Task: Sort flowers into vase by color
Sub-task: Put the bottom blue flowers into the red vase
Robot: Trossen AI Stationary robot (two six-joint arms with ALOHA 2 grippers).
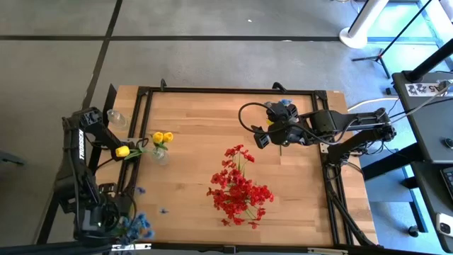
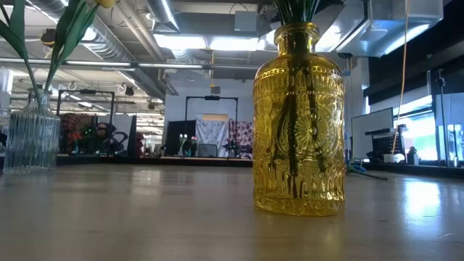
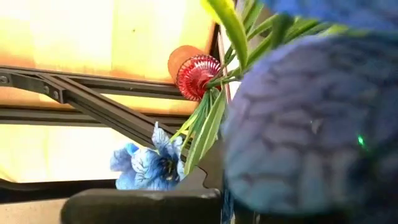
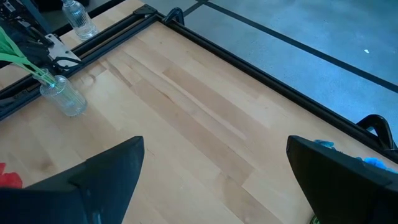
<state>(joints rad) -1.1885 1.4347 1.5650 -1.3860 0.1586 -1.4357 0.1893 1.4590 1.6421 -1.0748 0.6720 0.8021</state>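
Note:
Red flowers [image 1: 241, 188] stand bunched in the yellow glass vase [image 2: 299, 123] near the table's middle. Yellow flowers [image 1: 163, 136] stand in a clear ribbed vase [image 1: 160, 154] [image 2: 29, 138] [image 4: 62, 96]; another yellow bloom [image 1: 122, 151] lies by the left rail. Blue flowers [image 1: 138, 227] [image 3: 149, 165] crowd the near left corner, their stems running into a red ribbed vase [image 3: 198, 76]. My left gripper [image 1: 106, 216] is next to them; a blurred blue bloom [image 3: 311, 124] fills its wrist view. My right gripper [image 1: 258, 134] [image 4: 214, 180] hangs open over bare wood right of centre.
A clear glass vase stands at the far left corner. Black frame rails [image 1: 226, 91] edge the table. Small blue bits [image 1: 163, 210] lie on the wood near the left. Something blue [image 1: 283, 105] [image 4: 373, 163] sits by the right arm. Bare wood lies between the vases.

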